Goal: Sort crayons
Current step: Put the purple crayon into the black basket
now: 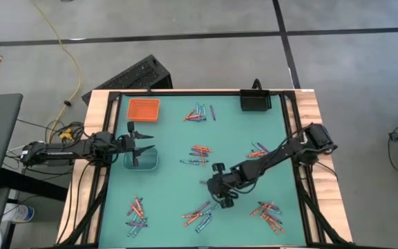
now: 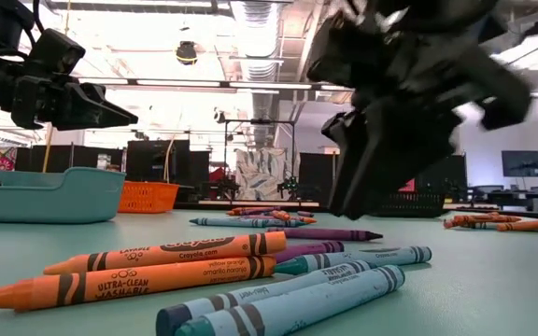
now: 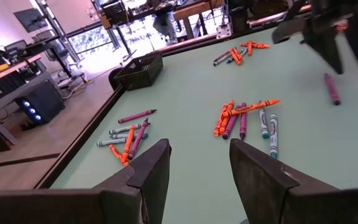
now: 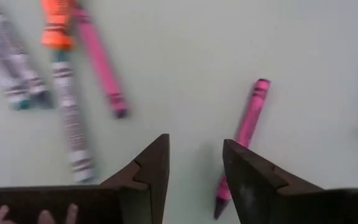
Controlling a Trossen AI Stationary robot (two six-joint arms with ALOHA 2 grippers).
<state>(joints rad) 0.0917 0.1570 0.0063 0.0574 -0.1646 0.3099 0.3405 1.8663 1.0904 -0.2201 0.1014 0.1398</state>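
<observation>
Crayons lie flat on the green table in several small clusters, among them one at mid-table (image 1: 200, 151) and one at the near middle (image 1: 199, 214); orange, blue-grey and purple ones fill the front of the low view (image 2: 185, 266). A single purple crayon (image 4: 248, 121) lies by itself. My right gripper (image 4: 194, 168) hovers open just above it, slanting down, the crayon beside one finger and not between the two; from above this gripper (image 1: 222, 197) is near the table's middle. My left gripper (image 1: 142, 142) waits open at the left, level, over the clear tray (image 1: 144, 163).
An orange tray (image 1: 144, 108) sits at the far left and a black tray (image 1: 256, 101) at the far right. More crayon clusters lie at the far middle (image 1: 197, 114), right of centre (image 1: 258, 151), near left (image 1: 137, 214) and near right (image 1: 268, 213).
</observation>
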